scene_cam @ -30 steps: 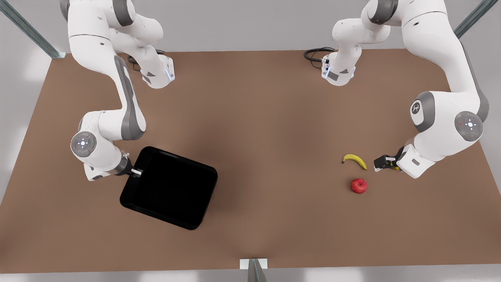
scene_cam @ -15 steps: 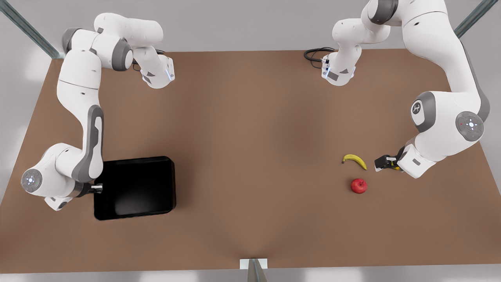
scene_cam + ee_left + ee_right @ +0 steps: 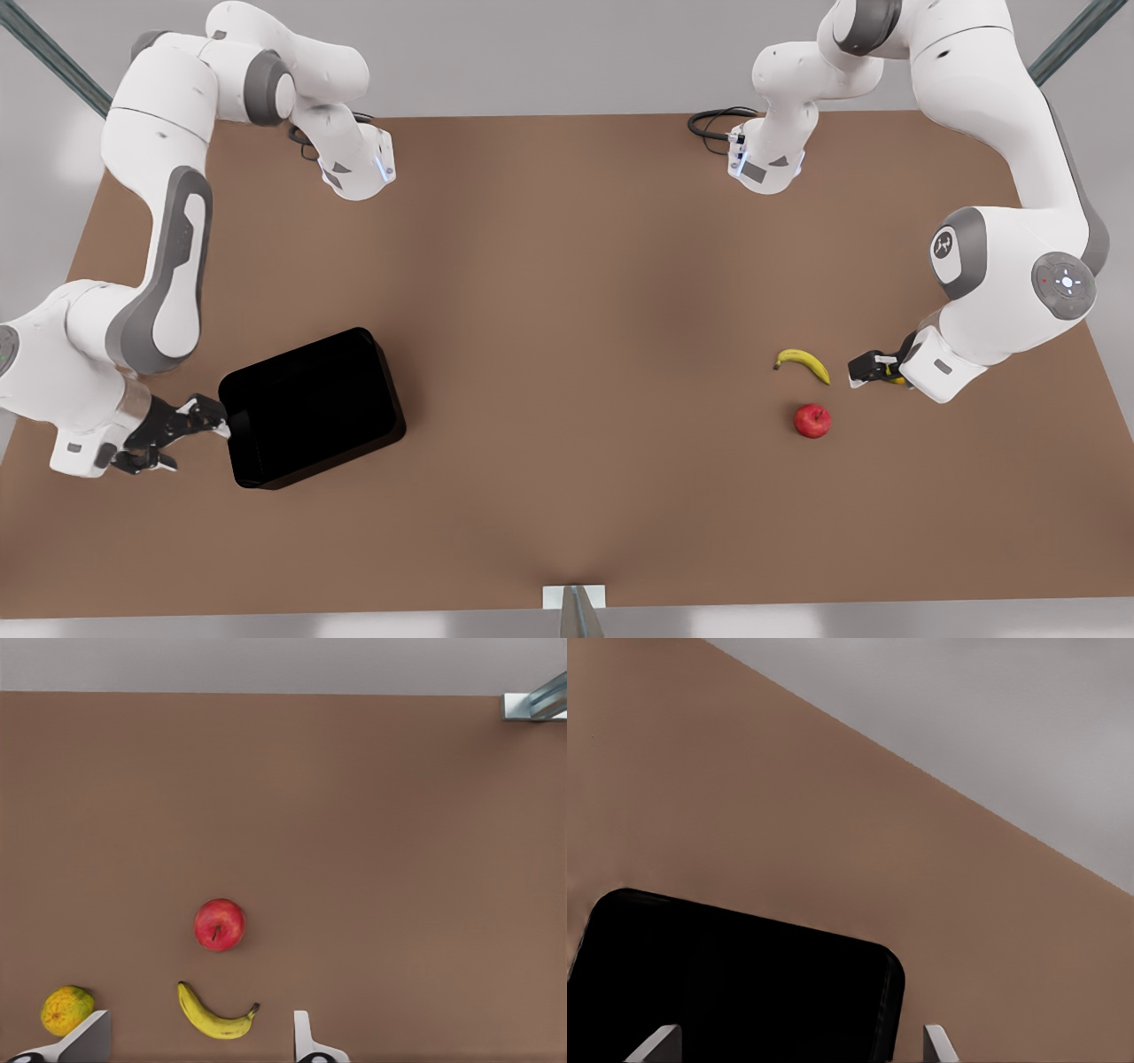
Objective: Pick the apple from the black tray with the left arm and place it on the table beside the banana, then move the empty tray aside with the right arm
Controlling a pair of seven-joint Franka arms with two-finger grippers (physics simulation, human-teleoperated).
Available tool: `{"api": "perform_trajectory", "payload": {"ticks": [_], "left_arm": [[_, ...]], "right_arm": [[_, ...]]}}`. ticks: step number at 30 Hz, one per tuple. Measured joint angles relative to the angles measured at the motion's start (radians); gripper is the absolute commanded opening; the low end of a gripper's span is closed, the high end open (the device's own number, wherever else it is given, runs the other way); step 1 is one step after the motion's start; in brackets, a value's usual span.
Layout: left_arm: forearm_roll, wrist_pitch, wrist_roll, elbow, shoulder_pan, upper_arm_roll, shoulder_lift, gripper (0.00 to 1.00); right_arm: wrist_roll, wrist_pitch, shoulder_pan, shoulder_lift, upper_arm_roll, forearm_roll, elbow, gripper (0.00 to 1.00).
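**Apple set down by the banana, tray off to the side**

My left end effector (image 3: 873,369) hovers low over the worktop (image 3: 567,292) at the front view's right, its fingers spread apart and holding nothing. The banana (image 3: 803,362) lies just beside its fingertips, toward the worktop's middle. The apple (image 3: 812,420) sits on the bare worktop a little farther off, near the banana but not touching it, on the side toward the worktop's near edge. In my left wrist view the apple (image 3: 220,924) rests beyond the banana (image 3: 215,1013), and a yellow-orange round fruit (image 3: 66,1010) lies close against one of my fingers (image 3: 87,1038).

My right end effector (image 3: 190,425) is at the front view's left, fingers apart and gripping nothing. The black tray (image 3: 310,408) lies flat on the worktop just in front of its fingertips, turned at a slight angle, with nothing in it. I cannot tell whether a fingertip touches the rim. In my right wrist view the tray (image 3: 744,983) lies ahead between my fingers (image 3: 937,1043).
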Motion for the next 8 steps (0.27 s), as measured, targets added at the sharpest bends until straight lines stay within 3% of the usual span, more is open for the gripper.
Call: {"api": "perform_trajectory", "payload": {"ticks": [1, 3, 8], "left_arm": [[0.0, 0.0, 0.0, -0.001, 0.0, 0.0, 0.0, 1.0], [-0.001, -0.002, 0.0, 0.004, -0.002, -0.001, -0.003, 1.0], [0.0, -0.023, -0.001, 0.006, -0.006, -0.006, -0.011, 1.0]], "right_arm": [[0.015, -0.03, -0.082, -0.033, 0.17, -0.086, 0.011, 1.0], [0.047, -0.077, -0.152, -0.058, 0.316, -0.224, 0.02, 1.0], [0.118, -0.14, -0.179, -0.064, 0.373, -0.364, 0.023, 1.0]]}}
